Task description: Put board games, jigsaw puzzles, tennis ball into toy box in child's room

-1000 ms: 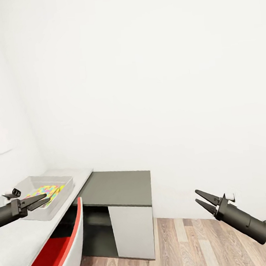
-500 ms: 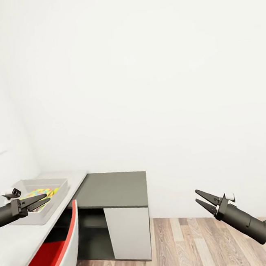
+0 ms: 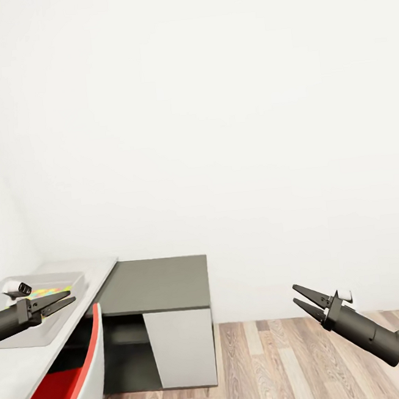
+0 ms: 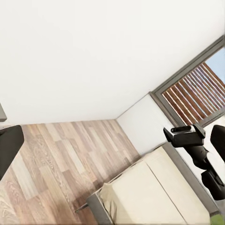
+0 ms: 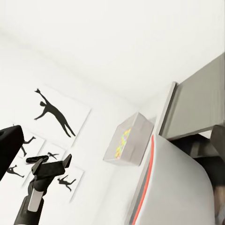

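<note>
Toy box (image 3: 29, 335) sits on the pale desk top (image 3: 27, 371) at the head view's far left, partly cut by the frame edge; a jigsaw puzzle (image 3: 46, 292) lies inside it, bright squares just visible over the rim. Same box and puzzle (image 5: 123, 142) appear in the right wrist view.

Left gripper (image 3: 66, 301) hangs in the air short of the box, fingers wide apart, nothing between them. Right gripper (image 3: 305, 299) out over the wood floor (image 3: 290, 362), fingers moderately apart, empty.

Left wrist view takes in the bed (image 4: 150, 192), beige mattress; no board games visible on the part shown.

Risks, as judged:
- Red-edged white chair (image 3: 84, 383) stands close against the desk, below the left arm. A base turn could clip it.
- Left gripper short of the box: a swing could catch the wall and shove the tray.
- Lower dark desk section (image 3: 156, 284) juts toward the robot's path.
</note>
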